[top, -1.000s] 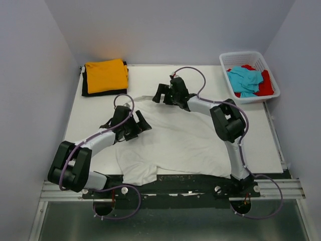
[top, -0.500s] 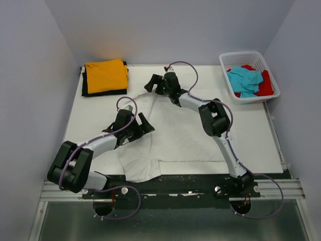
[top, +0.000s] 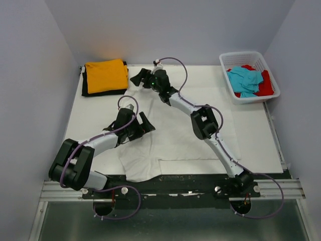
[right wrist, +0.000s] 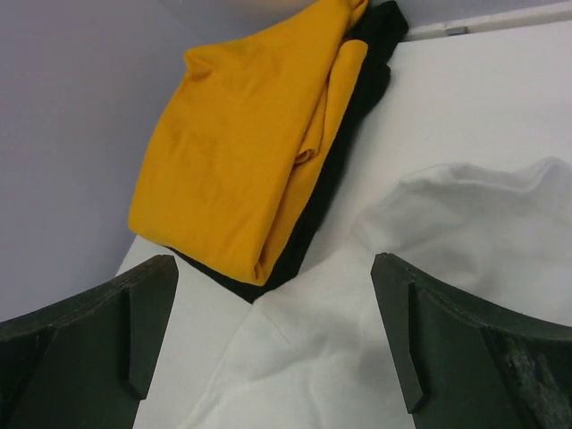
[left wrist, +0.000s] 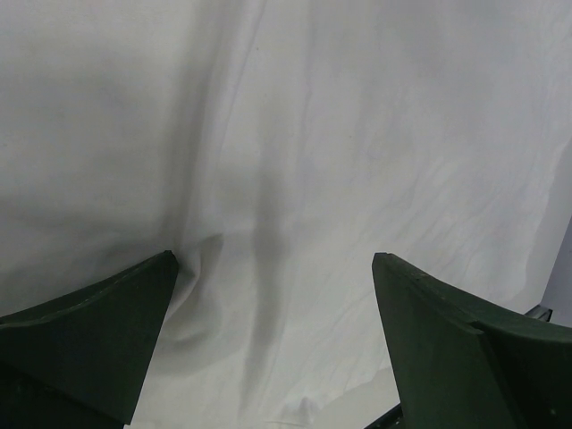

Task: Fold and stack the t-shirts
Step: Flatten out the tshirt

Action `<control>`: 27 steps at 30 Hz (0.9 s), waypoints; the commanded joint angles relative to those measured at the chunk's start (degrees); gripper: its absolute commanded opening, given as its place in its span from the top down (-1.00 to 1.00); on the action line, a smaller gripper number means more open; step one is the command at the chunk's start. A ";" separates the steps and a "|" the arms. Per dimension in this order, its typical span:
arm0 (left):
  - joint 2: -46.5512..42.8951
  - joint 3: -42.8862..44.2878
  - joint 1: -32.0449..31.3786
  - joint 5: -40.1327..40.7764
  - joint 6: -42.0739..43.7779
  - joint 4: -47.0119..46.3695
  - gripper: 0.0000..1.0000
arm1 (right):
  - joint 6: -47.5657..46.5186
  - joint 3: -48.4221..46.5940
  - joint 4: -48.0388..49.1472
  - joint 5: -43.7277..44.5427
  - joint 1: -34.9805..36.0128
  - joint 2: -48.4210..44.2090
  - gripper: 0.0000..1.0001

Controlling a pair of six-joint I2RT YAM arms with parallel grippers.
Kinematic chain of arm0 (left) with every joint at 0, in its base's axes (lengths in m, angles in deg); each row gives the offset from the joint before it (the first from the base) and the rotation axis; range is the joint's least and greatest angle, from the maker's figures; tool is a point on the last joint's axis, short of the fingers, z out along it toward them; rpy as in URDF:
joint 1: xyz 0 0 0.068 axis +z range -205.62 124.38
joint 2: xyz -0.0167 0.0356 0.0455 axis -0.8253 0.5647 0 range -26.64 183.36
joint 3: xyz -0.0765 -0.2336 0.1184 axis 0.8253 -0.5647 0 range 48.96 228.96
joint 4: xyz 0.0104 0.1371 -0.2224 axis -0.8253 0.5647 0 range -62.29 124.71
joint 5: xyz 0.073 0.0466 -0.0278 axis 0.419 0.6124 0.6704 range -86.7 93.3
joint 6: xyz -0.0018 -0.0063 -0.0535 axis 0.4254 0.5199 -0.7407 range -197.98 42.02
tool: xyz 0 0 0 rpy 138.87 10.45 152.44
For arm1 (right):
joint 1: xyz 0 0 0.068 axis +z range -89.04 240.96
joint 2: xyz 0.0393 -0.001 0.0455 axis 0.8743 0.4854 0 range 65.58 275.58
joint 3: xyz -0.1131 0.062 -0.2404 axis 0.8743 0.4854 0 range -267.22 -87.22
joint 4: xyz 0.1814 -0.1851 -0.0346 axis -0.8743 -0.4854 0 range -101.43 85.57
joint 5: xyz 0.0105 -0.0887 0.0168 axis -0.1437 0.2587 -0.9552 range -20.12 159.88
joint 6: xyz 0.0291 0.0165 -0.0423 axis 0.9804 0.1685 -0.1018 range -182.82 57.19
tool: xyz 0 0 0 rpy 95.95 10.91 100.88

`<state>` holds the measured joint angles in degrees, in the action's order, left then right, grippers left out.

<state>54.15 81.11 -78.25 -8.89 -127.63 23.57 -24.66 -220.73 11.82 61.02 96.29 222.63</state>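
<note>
A large white t-shirt lies spread on the table, its front left corner hanging over the near edge. My left gripper is open, low over the shirt's left part; white cloth fills the left wrist view between the fingers. My right gripper is open and empty at the far left, above the shirt's far corner. It faces a folded orange t-shirt lying on a folded black one; both show in the right wrist view, orange over black.
A white lattice basket at the far right holds a crumpled turquoise t-shirt and a red one. Grey walls close in the table on the left, right and back. The right arm stretches diagonally across the white shirt.
My right gripper has moved left and farther back, from the shirt's far middle edge to near the orange and black stack, staying open. The left gripper has hardly moved.
</note>
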 commanded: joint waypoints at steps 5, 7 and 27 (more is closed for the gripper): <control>1.84 -3.66 -0.40 4.40 2.64 12.50 -0.97 | 0.48 -9.32 3.82 0.12 0.61 8.28 -1.00; 1.14 -3.40 -0.39 4.32 2.85 12.55 -0.97 | -2.98 -8.89 2.91 0.37 0.59 5.58 -1.00; -12.60 8.47 -0.17 12.61 1.84 21.95 -0.98 | -11.55 65.98 -20.45 25.27 -0.03 -57.72 -1.00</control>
<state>40.69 83.97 -78.52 0.97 -126.12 43.54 -39.26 -166.68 0.79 76.10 96.93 169.93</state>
